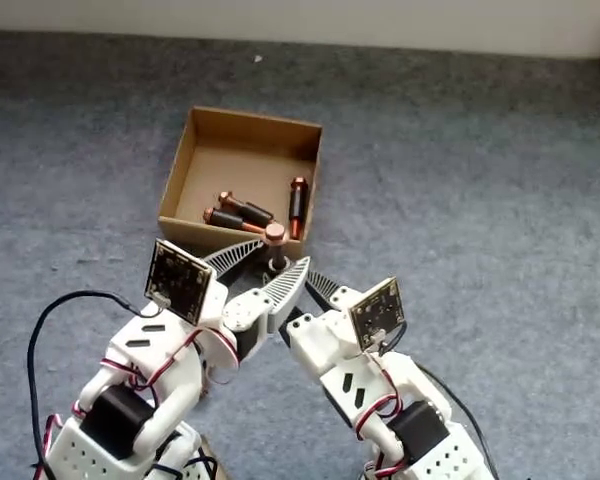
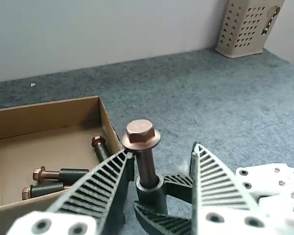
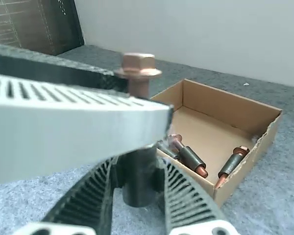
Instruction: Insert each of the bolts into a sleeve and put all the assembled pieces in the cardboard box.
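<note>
A copper-headed bolt (image 1: 275, 235) (image 2: 142, 137) (image 3: 137, 68) stands upright in a dark sleeve (image 2: 151, 192) (image 3: 136, 183), just in front of the cardboard box (image 1: 242, 120) (image 2: 44, 117) (image 3: 225, 105). My right gripper (image 3: 137, 166) is shut on the sleeve, its dark fingers (image 2: 179, 181) gripping it low down. My left gripper (image 2: 161, 152) (image 1: 283, 252) is open, with the bolt's shaft between its ribbed fingers, close to one of them. Three assembled pieces (image 1: 245, 212) (image 2: 59, 175) (image 3: 188, 156) lie inside the box.
Grey carpet (image 1: 480, 180) spreads around the box, with free room to either side. A beige perforated bin (image 2: 247, 24) stands by the far wall. A dark panel (image 3: 39, 24) leans in the corner behind the box.
</note>
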### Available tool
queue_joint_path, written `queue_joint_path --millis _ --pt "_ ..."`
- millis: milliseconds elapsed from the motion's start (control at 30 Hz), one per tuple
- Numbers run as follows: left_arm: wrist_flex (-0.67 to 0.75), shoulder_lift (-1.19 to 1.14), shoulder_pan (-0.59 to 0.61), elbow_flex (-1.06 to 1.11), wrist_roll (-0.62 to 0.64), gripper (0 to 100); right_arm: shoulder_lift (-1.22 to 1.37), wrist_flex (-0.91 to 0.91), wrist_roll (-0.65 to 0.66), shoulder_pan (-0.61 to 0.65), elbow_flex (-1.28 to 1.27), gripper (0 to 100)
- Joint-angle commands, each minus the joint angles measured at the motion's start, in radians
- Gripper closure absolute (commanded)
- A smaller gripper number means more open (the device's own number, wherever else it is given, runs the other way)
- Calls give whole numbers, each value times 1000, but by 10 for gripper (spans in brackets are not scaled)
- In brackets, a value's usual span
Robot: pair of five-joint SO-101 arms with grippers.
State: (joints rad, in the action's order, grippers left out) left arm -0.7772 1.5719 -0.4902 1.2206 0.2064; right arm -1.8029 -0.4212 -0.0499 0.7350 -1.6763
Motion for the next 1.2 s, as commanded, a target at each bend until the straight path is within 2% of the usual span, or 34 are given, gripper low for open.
queue_joint_path --millis 0,267,533,667,767,933,1067,1167 --pt "-77 12 -1 -124 -11 783 -18 2 8 -15 -136 994" --pt "-135 12 180 -259 -11 786 -18 2 8 -15 -137 994" --pt "-238 24 225 -266 -15 787 -18 2 8 -15 -140 994" --pt "-295 114 378 -234 -15 787 -16 1 8 -35 -140 994" --pt "-321 225 518 -147 -21 787 -16 1 8 -74 -139 994" --pt "-305 246 700 84 -178 787 -16 1 8 -90 -137 994" --pt "-184 240 811 275 -259 791 -7 -1 8 -91 -136 994" --pt "-92 240 842 403 -281 864 -7 -2 8 -91 -119 994"
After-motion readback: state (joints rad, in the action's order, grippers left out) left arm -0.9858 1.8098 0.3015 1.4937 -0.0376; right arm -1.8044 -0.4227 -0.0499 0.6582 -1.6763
